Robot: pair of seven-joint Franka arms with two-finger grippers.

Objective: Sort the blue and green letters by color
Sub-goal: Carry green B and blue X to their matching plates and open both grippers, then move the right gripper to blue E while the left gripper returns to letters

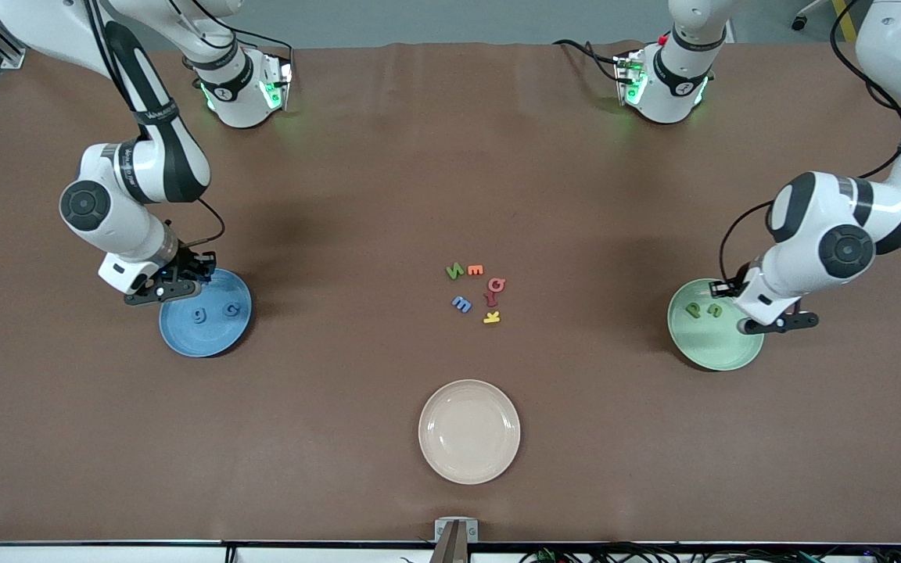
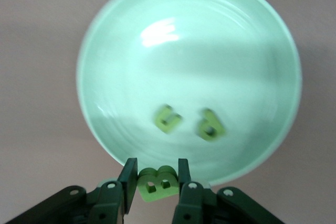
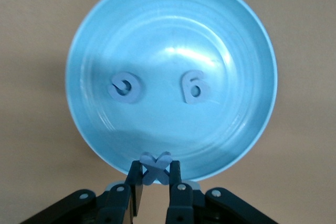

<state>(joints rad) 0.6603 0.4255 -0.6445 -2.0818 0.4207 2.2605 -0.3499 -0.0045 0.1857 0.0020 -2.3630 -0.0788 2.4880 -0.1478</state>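
Note:
My right gripper (image 3: 155, 174) is shut on a blue x (image 3: 155, 167) and holds it over the rim of the blue plate (image 3: 168, 24); two blue letters (image 3: 126, 88) (image 3: 193, 86) lie in that plate. My left gripper (image 2: 156, 174) is shut on a green B (image 2: 156, 183) over the rim of the pale green plate (image 2: 189, 35), where two green letters (image 2: 168, 118) (image 2: 210, 125) lie. In the front view a green N (image 1: 455, 271) and a blue E (image 1: 461, 304) lie in the table's middle.
Beside the N and E lie an orange letter (image 1: 475, 270), two red letters (image 1: 495, 289) and a yellow letter (image 1: 491, 317). A beige plate (image 1: 469, 431) stands nearer the front camera. The blue plate (image 1: 184, 336) is toward the right arm's end, the green plate (image 1: 720, 348) toward the left arm's.

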